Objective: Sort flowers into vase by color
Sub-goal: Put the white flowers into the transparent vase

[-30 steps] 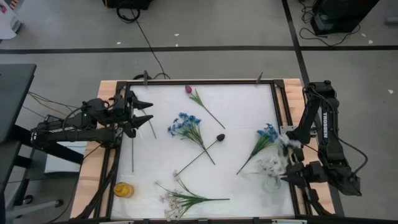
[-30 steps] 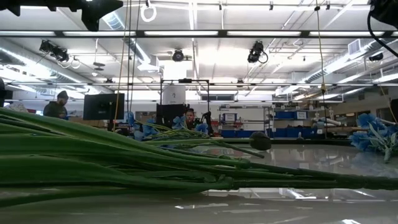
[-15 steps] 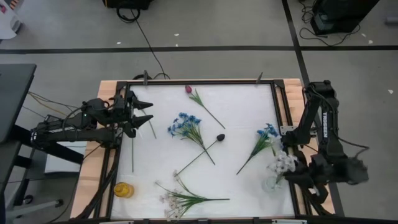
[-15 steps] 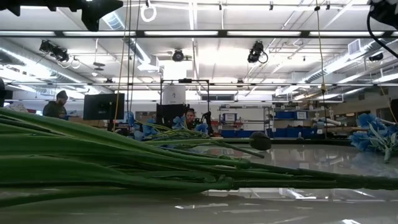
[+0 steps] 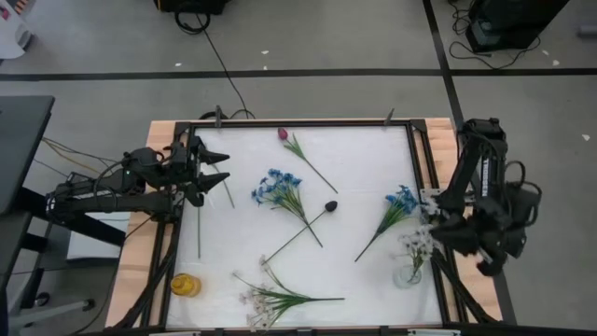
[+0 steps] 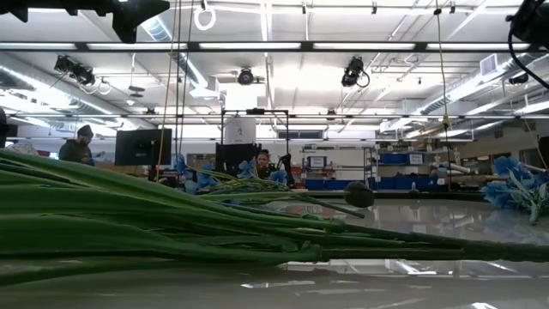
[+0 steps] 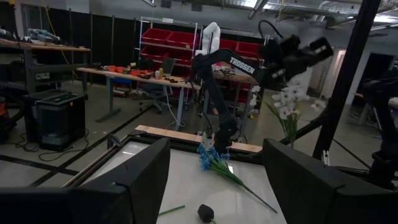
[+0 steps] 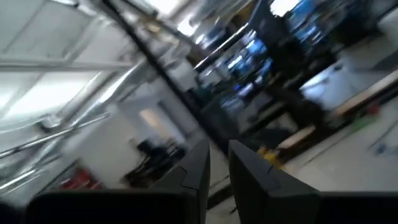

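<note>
While a white spray [image 5: 417,245] stands in the clear vase [image 5: 407,274] at the white table's [image 5: 364,159] right edge, right gripper [image 5: 438,227] beside its blossoms, fingers narrowly parted, no stem seen between them, left gripper [image 5: 216,169] spread wide at the far-left corner.

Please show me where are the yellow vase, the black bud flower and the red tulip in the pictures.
yellow vase [image 5: 185,285]: high view, on its round yellow opening.
black bud flower [image 5: 330,206]: high view, on the dark bud itself.
red tulip [image 5: 283,134]: high view, on the red bud.
</note>
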